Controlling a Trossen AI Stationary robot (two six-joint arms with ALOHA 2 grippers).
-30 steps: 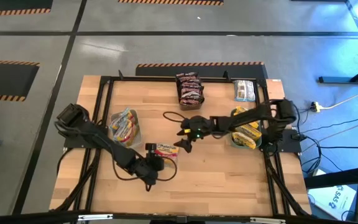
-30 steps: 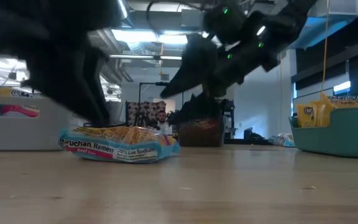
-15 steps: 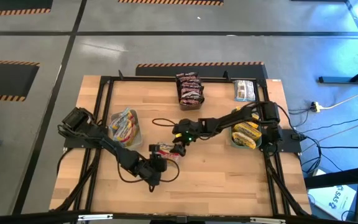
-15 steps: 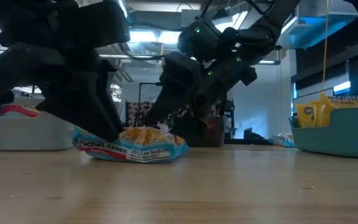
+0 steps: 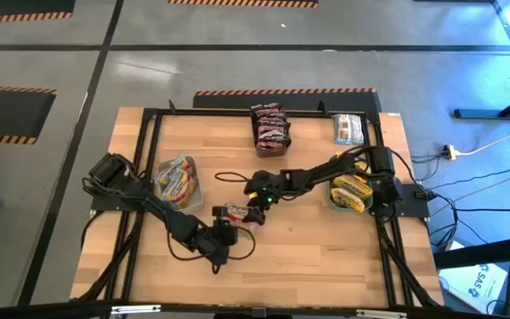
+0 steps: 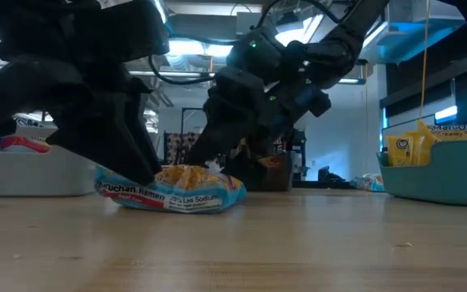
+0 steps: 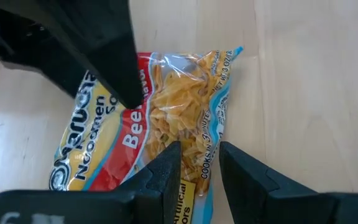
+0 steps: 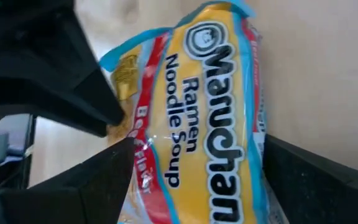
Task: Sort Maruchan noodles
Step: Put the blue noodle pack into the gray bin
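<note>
Since a second ago, the right gripper [image 5: 251, 211] has swung from mid-bench down to the yellow, red and blue glossy Maruchan beef ramen packet [image 5: 236, 213], and the left gripper [image 5: 227, 223] has shifted slightly down to the packet. Both now meet at this packet, which lies flat on the wooden bench [image 5: 326, 257] near its centre. Left gripper's fingers [image 7: 166, 174] are narrowly set, at the packet's edge. Right gripper's fingers [image 8: 104, 180] are spread wide, straddling the packet without clamping it. Other packets sit in a clear bin [image 5: 177, 180] at left, a dark stack [image 5: 270, 128] at far centre, and a green dish [image 5: 352, 193] at right.
</note>
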